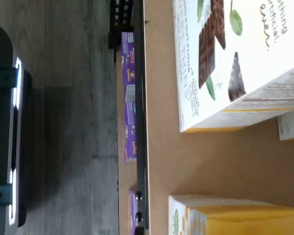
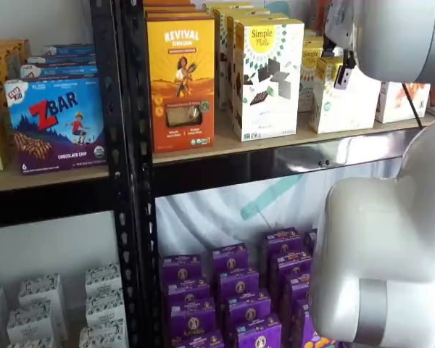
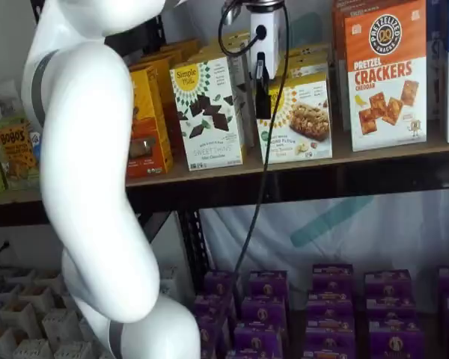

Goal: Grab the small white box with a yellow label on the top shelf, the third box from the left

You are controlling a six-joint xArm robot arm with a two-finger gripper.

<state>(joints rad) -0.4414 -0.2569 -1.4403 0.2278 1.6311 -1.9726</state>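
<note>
The small white box (image 3: 297,118) stands on the top shelf (image 3: 232,173), right of the taller white box printed with chocolate squares (image 3: 209,112). Both shelf views show it, and its round yellow label shows near the top of the small white box (image 2: 346,98). My gripper (image 3: 263,101) hangs from above at this box's top left corner. One black finger (image 3: 262,93) lies against the box's left edge, and the other finger is hidden. The gripper (image 2: 341,75) shows the same in a shelf view. The wrist view shows the box's yellow top (image 1: 235,215) across a gap from the chocolate-print box (image 1: 225,58).
An orange-yellow Revival box (image 2: 181,80) stands left of the chocolate-print box. Pretzel cracker boxes (image 3: 385,75) stand to the right. Purple boxes (image 2: 235,290) fill the lower shelf. My white arm (image 3: 90,187) and a black cable (image 3: 266,172) hang before the shelves.
</note>
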